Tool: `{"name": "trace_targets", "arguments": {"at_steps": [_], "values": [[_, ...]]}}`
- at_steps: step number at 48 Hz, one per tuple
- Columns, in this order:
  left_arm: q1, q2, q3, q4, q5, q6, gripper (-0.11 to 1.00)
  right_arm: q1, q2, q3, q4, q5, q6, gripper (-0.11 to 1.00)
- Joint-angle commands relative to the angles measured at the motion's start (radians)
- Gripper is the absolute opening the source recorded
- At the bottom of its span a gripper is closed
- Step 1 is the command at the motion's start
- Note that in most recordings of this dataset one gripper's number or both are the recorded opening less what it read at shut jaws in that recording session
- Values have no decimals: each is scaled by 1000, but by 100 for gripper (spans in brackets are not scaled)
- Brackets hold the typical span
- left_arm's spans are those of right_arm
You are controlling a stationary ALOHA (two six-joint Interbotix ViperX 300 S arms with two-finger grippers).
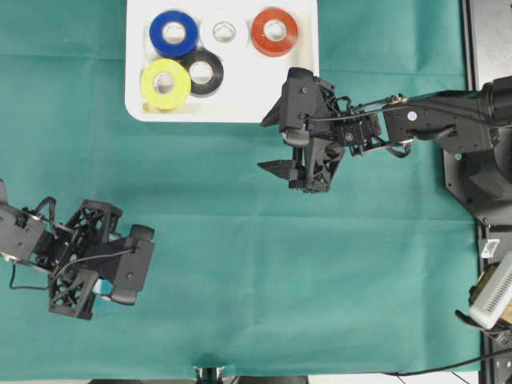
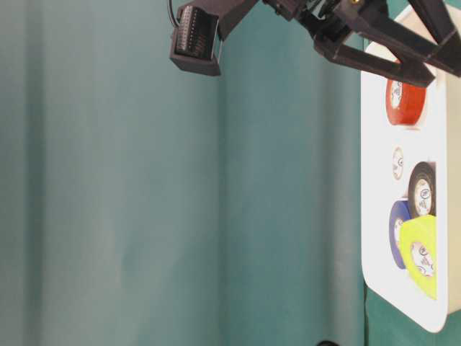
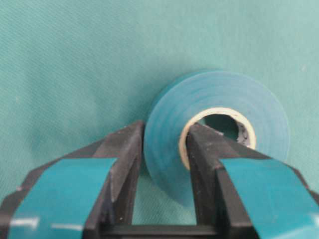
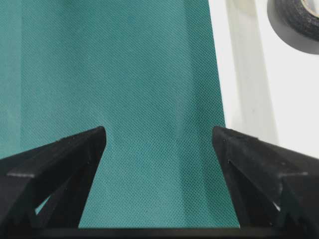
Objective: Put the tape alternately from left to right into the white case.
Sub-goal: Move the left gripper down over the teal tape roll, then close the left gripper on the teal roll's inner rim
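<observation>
white case [image 1: 232,108] sits at the far edge of the bench, on green cloth [image 1: 240,272]. five rolls lie flat inside it. back row, left to right in the overhead view: blue roll [image 1: 174,33], white roll [image 1: 224,32], red roll [image 1: 274,31]. front row: yellow roll [image 1: 165,82] at the left, black roll [image 1: 202,72] just beside it, touching or nearly so. blue and yellow also sit close together. right front part of the case floor is bare.

from table level the case shows at the right edge, red roll [image 2: 405,102] farthest up the frame, yellow [image 2: 421,254] lowest and overlapping the blue.

teal roll [image 3: 214,129] is outside the case, well apart from it, on the cloth at the near left of the bench. hard to pick out from overhead, under the left arm.

left tool [image 1: 80,298]: closed on the teal roll. wrist view shows one finger [image 3: 122,159] against the outer face of the roll, the other inside the pale core, so the roll's wall is pinched between them. whether the roll rests on the cloth or is lifted off it, cannot tell.

right tool [image 1: 292,168]: jaws spread wide, holding nothing. it hangs above the cloth just in front of the case's near right corner. its wrist view shows bare cloth between the fingers, case rim and an edge of the black roll [image 4: 299,22] off to the right.
</observation>
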Motion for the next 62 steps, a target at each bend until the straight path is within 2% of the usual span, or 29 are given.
{"name": "trace_targets", "arguments": {"at_steps": [1,14,31,42,51,62], "values": [[2,-20,-6,2,-32,2,24,5,-11,-17,-2,-5,0,73],[5,-55,-25,2,-44,3,24,6,-11,-12,-2,-3,0,73],[86,-132,-46,2,-44,6,24,9,-11,-11,-2,-8,0,73],[167,-152,-60,3,-44,11,24,14,-11,-9,-2,-8,0,73],[275,-152,-61,3,-44,11,24,20,-11,-9,-2,-9,0,73],[351,-149,-75,3,-46,12,24,28,-11,-9,-2,-8,0,73]]}}
